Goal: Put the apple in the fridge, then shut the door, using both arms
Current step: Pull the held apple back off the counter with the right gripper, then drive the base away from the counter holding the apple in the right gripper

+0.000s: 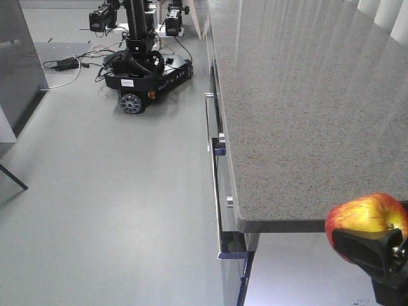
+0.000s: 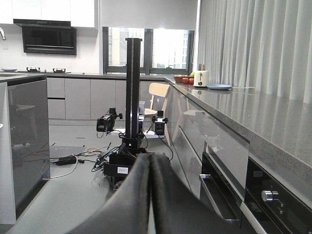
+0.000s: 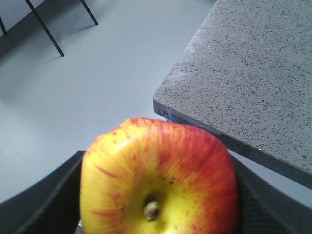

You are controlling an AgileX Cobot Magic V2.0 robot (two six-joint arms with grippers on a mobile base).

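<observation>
Your right gripper [image 1: 371,241] was clamped on the apple [image 1: 364,218], one black finger [image 3: 41,207] pressed against each side of the fruit. In the right wrist view the apple [image 3: 158,178] filled the lower half of the frame, red streaked over yellow, with its stem dimple facing the camera. You had it in the air off the near corner of the grey speckled counter [image 3: 253,73], close to that corner but not touching it, with the pale grey floor [image 3: 97,87] beneath.

Your left gripper [image 2: 149,163] had its two dark fingers pressed flat together with nothing between them. It pointed along the run of cabinets under the counter [image 2: 273,117].

Across the floor you could see a second robot, its black wheeled base [image 1: 148,75] ringed with loose cables and its tall black mast [image 2: 133,87] standing upright. A pale wooden chair [image 2: 157,95] stood just behind it. At the far end of the counter sat a white toaster [image 2: 201,78], a blue plate [image 2: 219,87] beside it and a bowl of fruit [image 2: 184,79]. Long metal drawer handles [image 1: 208,121] ran along the cabinet fronts below the counter's [image 1: 306,95] edge
</observation>
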